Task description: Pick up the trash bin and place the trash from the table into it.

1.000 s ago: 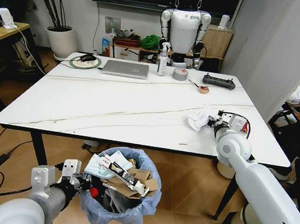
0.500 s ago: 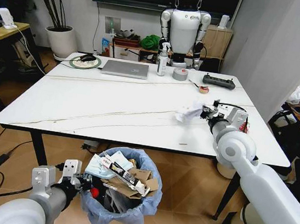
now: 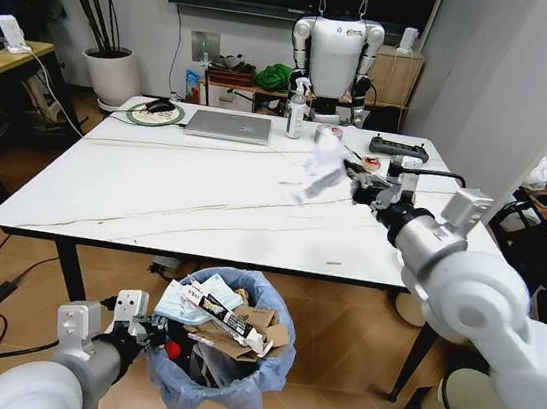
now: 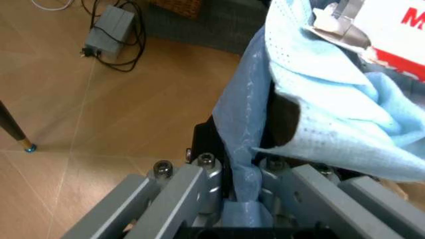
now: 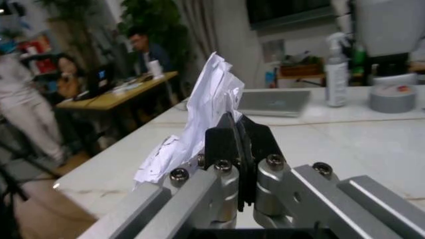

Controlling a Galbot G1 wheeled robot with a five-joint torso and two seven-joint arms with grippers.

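Trash bin (image 3: pixel 223 344), lined with a crinkly light-blue bag (image 4: pixel 312 109) and already stuffed with cardboard and wrappers, hangs below the bench's (image 3: pixel 203 205) near edge, gripped at its rim by the left pincer (image 3: pixel 141 328), whose fingers (image 4: pixel 192 191) are clamped on the bunched bag. Farther out, the right pincer (image 3: pixel 352 182) is raised above the white marble-look bench top, closed on a crumpled white tissue (image 3: pixel 321 167) that sticks out just past its tips. Beyond that pincer, at the bench's far edge, stand a grey laptop (image 3: pixel 228 125), a spray bottle (image 3: pixel 296 110) and a grey tape roll (image 3: pixel 329 134).
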